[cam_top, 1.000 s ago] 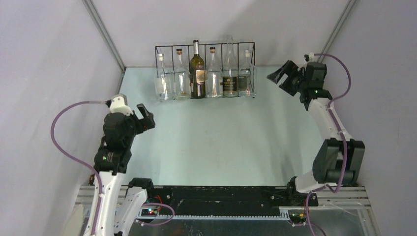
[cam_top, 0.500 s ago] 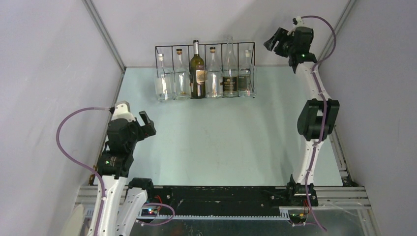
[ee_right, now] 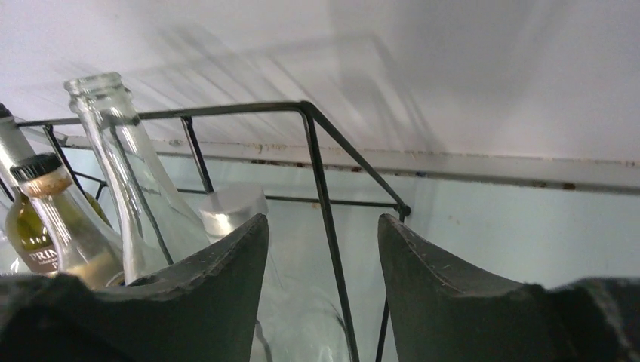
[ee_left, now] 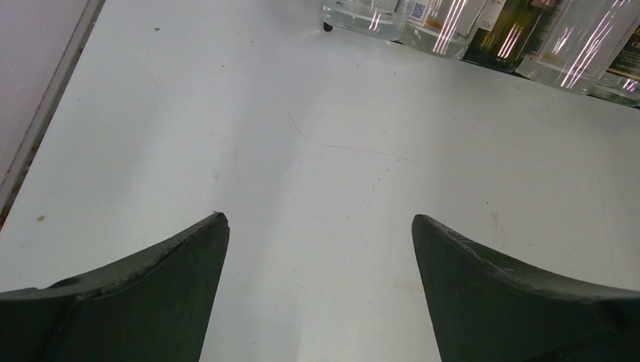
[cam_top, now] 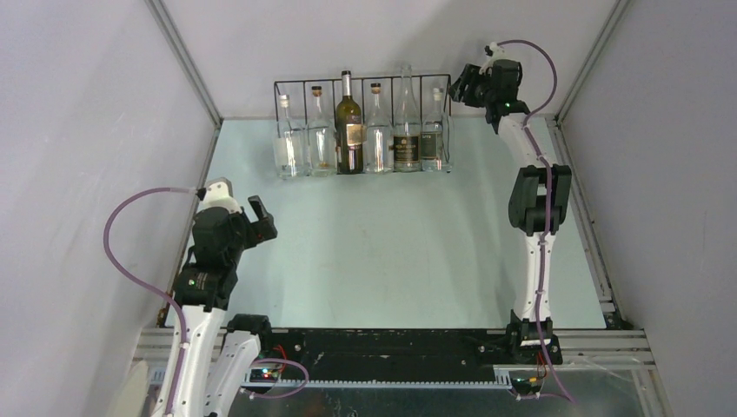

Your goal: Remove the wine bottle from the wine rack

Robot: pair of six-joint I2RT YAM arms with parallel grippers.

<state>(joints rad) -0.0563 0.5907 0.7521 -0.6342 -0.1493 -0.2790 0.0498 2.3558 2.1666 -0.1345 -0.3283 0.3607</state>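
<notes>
While the left claw hangs spread wide over the table, the right claw hovers at the right end of the wine rack. Its fingers stand apart, pinching nothing.

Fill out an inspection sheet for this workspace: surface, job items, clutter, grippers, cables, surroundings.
Surface: pale table, bare in the middle, with faint scratches and specks.
Job's things: wine rack at the far edge holds six upright bottles, one dark green bottle and five clear bottles.
Clutter: nothing seen.
Grippers: left gripper open, empty, over bare table. Right gripper open, empty, at the rack's right end, with a rack wire showing between its fingers; contact cannot be told.
Cables: a purple cable loops off the left arm and off the right arm; neither looks snagged.
Surroundings: plain grey walls.
</notes>
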